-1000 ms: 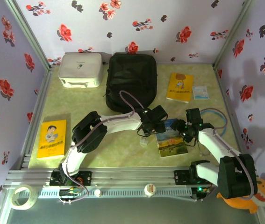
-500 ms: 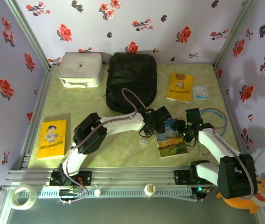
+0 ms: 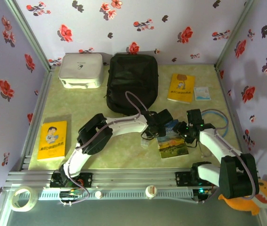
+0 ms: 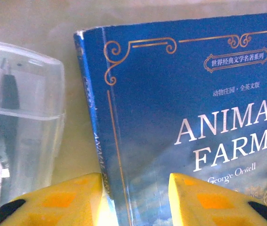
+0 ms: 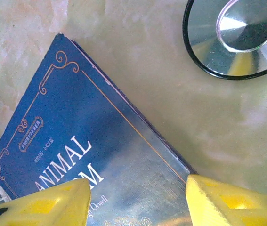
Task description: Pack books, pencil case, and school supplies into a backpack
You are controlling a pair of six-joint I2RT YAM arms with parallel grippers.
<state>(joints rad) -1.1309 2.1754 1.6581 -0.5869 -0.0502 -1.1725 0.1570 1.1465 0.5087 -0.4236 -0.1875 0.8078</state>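
The blue "Animal Farm" book (image 3: 173, 143) lies flat on the table in front of the black backpack (image 3: 132, 82). My left gripper (image 3: 163, 123) is open and straddles the spine (image 4: 93, 141): one finger beside the spine, the other over the cover. My right gripper (image 3: 183, 129) is open over the book's opposite corner (image 5: 124, 150), one fingertip (image 5: 204, 188) at the page edge. A clear pencil case (image 4: 20, 117) lies just left of the book. A yellow book (image 3: 181, 87) lies at the back right and another (image 3: 52, 140) at the front left.
A white rounded box (image 3: 80, 69) stands left of the backpack. A small white-blue packet (image 3: 202, 93) lies beside the right yellow book. A round shiny disc with a black rim (image 5: 234, 40) rests near the blue book. Patterned walls enclose the table.
My left gripper has slid right onto the blue book's spine edge. Both grippers' jaws have narrowed. The right arm has barely moved.
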